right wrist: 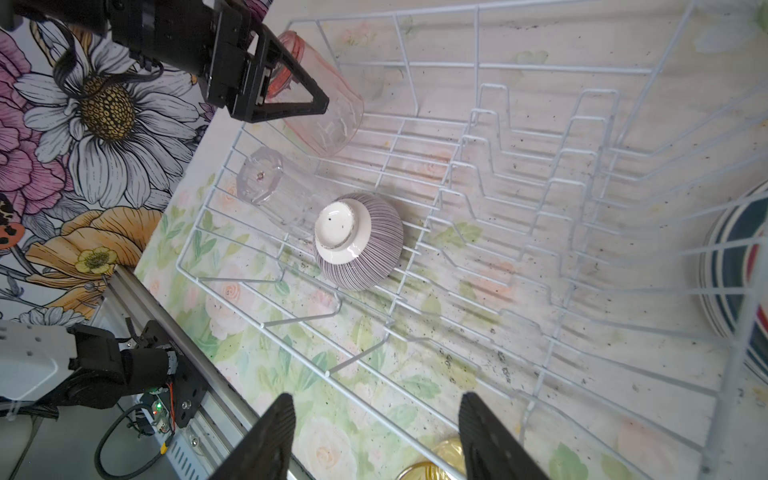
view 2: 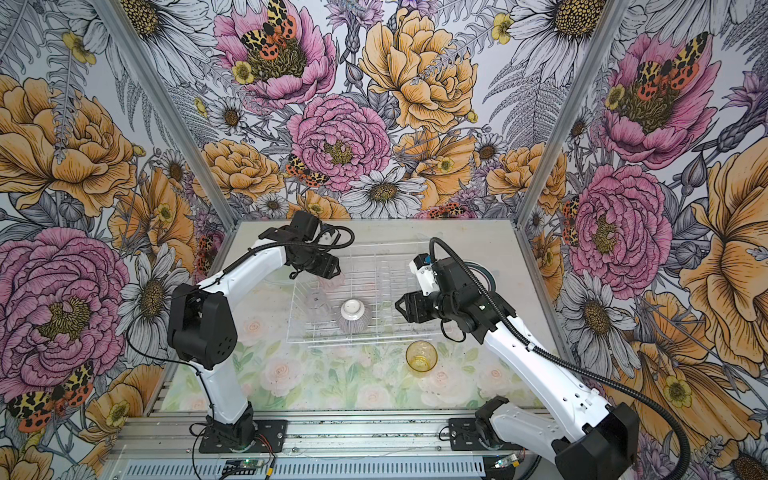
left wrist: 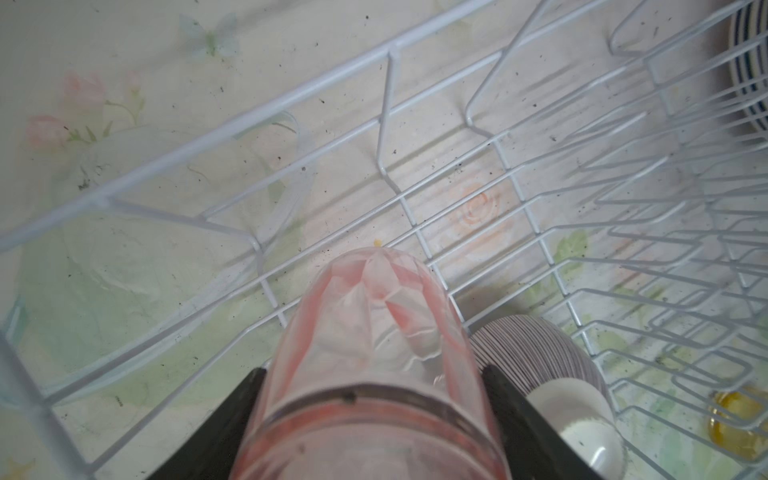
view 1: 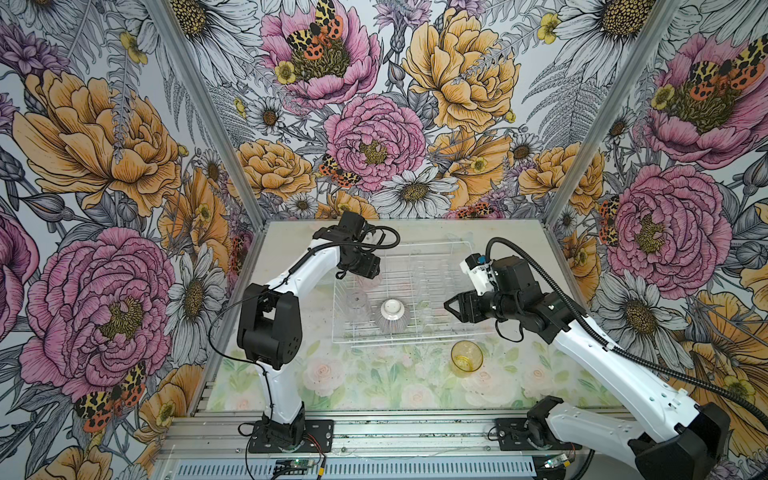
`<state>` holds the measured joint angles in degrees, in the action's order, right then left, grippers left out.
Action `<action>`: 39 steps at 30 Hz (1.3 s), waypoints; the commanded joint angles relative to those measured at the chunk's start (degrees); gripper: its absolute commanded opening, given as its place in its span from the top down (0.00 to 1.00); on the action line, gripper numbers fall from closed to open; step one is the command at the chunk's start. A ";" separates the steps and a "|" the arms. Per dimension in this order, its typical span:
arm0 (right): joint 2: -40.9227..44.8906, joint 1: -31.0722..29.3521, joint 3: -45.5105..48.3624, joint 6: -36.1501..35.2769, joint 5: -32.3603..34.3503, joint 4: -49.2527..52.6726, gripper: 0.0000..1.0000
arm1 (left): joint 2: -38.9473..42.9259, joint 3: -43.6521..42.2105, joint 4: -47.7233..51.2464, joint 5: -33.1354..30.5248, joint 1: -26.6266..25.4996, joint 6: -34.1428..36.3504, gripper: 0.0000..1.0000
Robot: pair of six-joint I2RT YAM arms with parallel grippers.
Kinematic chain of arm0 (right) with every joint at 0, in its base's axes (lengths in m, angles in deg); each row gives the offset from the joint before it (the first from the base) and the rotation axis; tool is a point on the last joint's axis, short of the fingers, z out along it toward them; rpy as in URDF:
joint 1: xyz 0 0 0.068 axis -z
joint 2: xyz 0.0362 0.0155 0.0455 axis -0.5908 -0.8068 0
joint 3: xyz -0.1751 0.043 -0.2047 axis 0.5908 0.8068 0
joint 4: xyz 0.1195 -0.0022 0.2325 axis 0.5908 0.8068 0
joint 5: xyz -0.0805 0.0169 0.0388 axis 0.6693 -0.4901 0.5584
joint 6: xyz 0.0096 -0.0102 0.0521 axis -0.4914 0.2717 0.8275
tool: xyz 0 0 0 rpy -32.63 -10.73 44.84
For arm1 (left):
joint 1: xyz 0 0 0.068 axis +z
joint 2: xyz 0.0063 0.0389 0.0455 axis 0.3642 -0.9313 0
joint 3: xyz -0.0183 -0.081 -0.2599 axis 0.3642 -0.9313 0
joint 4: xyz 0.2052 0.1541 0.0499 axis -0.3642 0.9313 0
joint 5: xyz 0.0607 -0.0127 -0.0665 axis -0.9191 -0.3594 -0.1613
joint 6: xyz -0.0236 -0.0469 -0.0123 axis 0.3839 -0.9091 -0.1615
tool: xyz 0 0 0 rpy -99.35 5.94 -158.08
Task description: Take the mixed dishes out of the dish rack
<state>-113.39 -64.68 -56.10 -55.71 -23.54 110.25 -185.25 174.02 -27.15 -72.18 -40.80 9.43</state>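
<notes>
Left jaws clamped pink tumbler [left wrist: 374,353] by its sides at far-left corner of dish rack [view 1: 395,343], likely to lift it clear; right jaws hung wide, empty, above rack's right side. Upturned bowl [view 1: 392,318], clear tumbler [view 1: 358,305] sat racked; amber tumbler [view 1: 466,357] already on desk.

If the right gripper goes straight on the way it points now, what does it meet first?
Probably the bowl in the rack: the right gripper points at it with no dish between. Depth is unclear, so rack wires could come first.
</notes>
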 commanded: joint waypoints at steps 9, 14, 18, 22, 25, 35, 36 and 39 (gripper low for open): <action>-0.98 4.29 6.02 11.00 -20.18 -27.83 0.41 | 7.97 1.94 -1.95 18.59 1.19 -0.11 0.38; -3.15 5.14 11.00 19.74 -25.66 -44.33 0.50 | 9.98 -0.05 -5.74 27.42 1.42 -1.62 0.38; -6.01 5.33 13.07 23.18 -27.23 -52.04 0.59 | 11.44 -2.73 -11.78 35.56 2.03 -4.63 0.39; -8.20 5.43 14.53 26.02 -28.33 -58.95 0.63 | 12.13 -4.63 -16.89 41.95 2.06 -7.45 0.39; -9.46 5.45 16.21 29.78 -29.30 -67.73 0.63 | 12.68 -6.54 -21.66 46.22 2.00 -10.61 0.39; -12.36 5.55 14.55 31.34 -29.03 -73.48 0.61 | 13.30 -9.38 -30.98 52.38 0.78 -16.67 0.39; -12.60 5.61 14.41 31.59 -28.97 -73.98 0.60 | 13.30 -9.46 -31.38 52.58 0.58 -16.89 0.39; -13.86 5.60 13.71 32.40 -29.23 -76.13 0.61 | 13.14 -9.65 -32.54 53.17 -0.14 -17.84 0.39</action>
<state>-126.07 -59.37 -40.04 -24.28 -52.00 38.49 -174.37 164.99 -55.57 -22.36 -40.06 -6.81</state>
